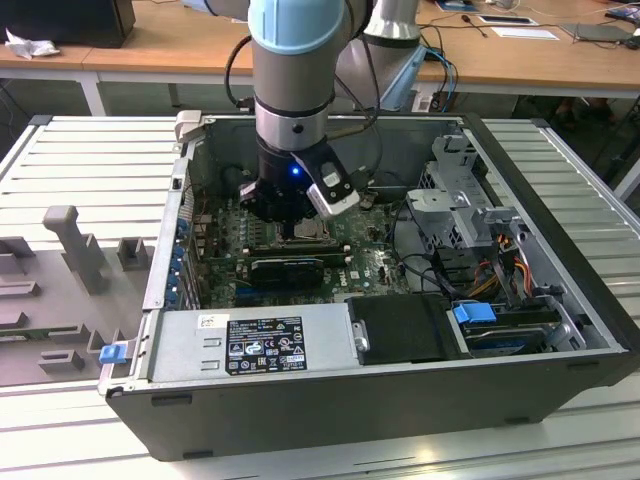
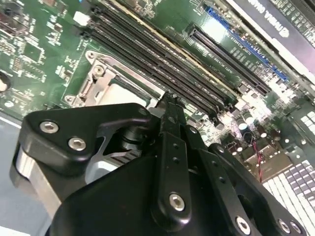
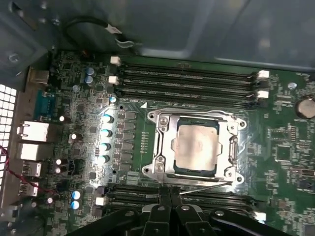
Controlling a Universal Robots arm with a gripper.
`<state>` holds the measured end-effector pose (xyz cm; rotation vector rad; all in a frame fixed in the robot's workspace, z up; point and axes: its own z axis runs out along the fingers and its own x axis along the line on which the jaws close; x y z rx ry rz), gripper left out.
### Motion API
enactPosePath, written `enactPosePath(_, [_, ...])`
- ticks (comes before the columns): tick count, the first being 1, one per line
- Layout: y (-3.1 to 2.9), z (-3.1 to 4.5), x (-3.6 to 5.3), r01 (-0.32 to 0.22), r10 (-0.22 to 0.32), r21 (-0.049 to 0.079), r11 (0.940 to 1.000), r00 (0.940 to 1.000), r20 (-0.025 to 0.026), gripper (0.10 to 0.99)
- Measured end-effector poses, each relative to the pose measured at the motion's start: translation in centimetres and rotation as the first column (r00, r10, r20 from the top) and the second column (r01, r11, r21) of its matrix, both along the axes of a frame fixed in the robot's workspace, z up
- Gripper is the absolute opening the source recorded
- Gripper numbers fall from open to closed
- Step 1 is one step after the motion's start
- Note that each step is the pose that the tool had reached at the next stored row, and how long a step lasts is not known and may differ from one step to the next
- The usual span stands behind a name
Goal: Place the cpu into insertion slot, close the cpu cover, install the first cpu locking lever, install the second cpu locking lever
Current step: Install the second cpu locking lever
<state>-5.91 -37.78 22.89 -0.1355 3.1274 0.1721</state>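
In both wrist views the black end effector (image 3: 170, 195) sits closest. Its two fingers (image 2: 170, 105) are pressed together with nothing visible between them. The tips hang just beside the edge of the insertion slot (image 3: 235, 150). One thin wire lever (image 3: 206, 187) runs along that edge; whether the tips touch it cannot be told.

The one cpu (image 3: 197, 147) lies flat in the slot, its pale metal face showing through the window of the cpu cover (image 3: 161, 147), which is folded down over it. Four long black memory slots (image 3: 187, 78) lie on the far side of the socket. More of them lie on the end effector's side.

Going from the exterior view's left to its right:
- A grey moulded fixture (image 1: 70, 245) rests on the slatted surface (image 1: 90, 160).
- One blue clip (image 1: 114, 352) sticks out at the corner of the open computer case (image 1: 330, 410).
- The power supply (image 1: 250, 345) carries one dark label and one small white one; their print is too small to read.
- The single arm (image 1: 292, 80) reaches down into the case, with a blue light lit at its wrist.
- A second blue clip (image 1: 474, 312) sits by the drive bay.
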Motion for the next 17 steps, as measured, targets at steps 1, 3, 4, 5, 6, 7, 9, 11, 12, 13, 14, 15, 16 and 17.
enactPosePath(1, [0.00, -0.50, 0.00, 0.000, 0.000, 0.000, 1.0000, 1.0000, 0.0001, 0.106])
enactPosePath(3, [0.01, -1.35, -0.15, -0.002, 0.002, 0.001, 1.0000, 1.0000, 0.0000, 0.106])
enactPosePath(4, [-0.01, -1.41, -0.25, -0.002, 0.002, 0.004, 1.0000, 1.0000, -0.0002, 0.106])
enactPosePath(5, [-0.08, -1.44, -0.39, -0.002, 0.002, 0.012, 0.9999, 1.0000, -0.0001, 0.106])
enactPosePath(6, [-0.27, -1.51, -0.65, -0.002, 0.002, 0.026, 0.9996, 1.0000, 0.0002, 0.106])
enactPosePath(7, [-0.39, -1.53, -0.84, -0.002, 0.002, 0.036, 0.9993, 1.0000, 0.0002, 0.106])
enactPosePath(9, [-0.64, -1.61, -1.20, -0.002, 0.002, 0.054, 0.9985, 1.0000, 0.0004, 0.106])
enactPosePath(11, [-1.15, -1.92, -1.31, -0.002, 0.002, 0.078, 0.9970, 1.0000, 0.0006, 0.106])
enactPosePath(12, [-1.29, -2.04, -1.31, -0.002, 0.002, 0.089, 0.9960, 1.0000, 0.0005, 0.106])
enactPosePath(13, [-1.34, -2.09, -1.31, -0.002, 0.002, 0.096, 0.9954, 1.0000, 0.0006, 0.106])
enactPosePath(14, [-1.46, -2.18, -1.32, -0.002, 0.002, 0.107, 0.9942, 1.0000, 0.0006, 0.106])
enactPosePath(15, [-1.54, -2.23, -1.33, -0.002, 0.002, 0.113, 0.9936, 1.0000, 0.0007, 0.106])
enactPosePath(16, [-1.60, -2.28, -1.35, -0.002, 0.002, 0.121, 0.9926, 1.0000, 0.0007, 0.106])
enactPosePath(17, [-1.66, -2.39, -1.39, -0.002, 0.002, 0.134, 0.9910, 1.0000, 0.0007, 0.106])
